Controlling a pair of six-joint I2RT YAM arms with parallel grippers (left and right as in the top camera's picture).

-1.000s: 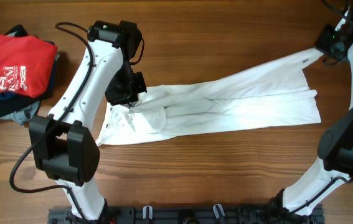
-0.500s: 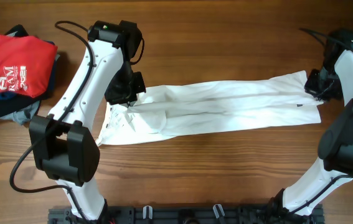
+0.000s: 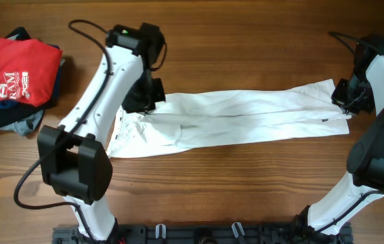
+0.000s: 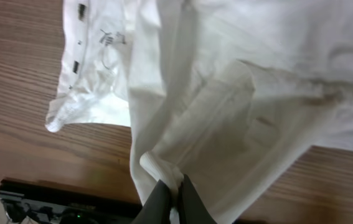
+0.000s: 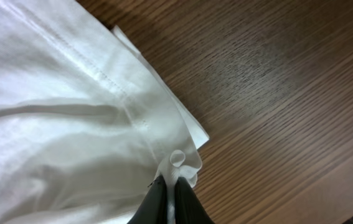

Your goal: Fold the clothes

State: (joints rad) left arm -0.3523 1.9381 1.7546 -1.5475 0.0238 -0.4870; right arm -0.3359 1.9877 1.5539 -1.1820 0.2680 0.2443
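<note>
I now have the right end effector (image 5: 171, 190), pinching the shirt (image 3: 246, 115), lowered to the worktop (image 3: 246, 196); the left end effector (image 4: 172, 193) stays clamped opposite, so the shirt lies stretched mid-worktop, ready to fold.

Set well apart, left fingers (image 4: 156, 202) and right fingers (image 5: 154, 202) each pinch closed.
</note>
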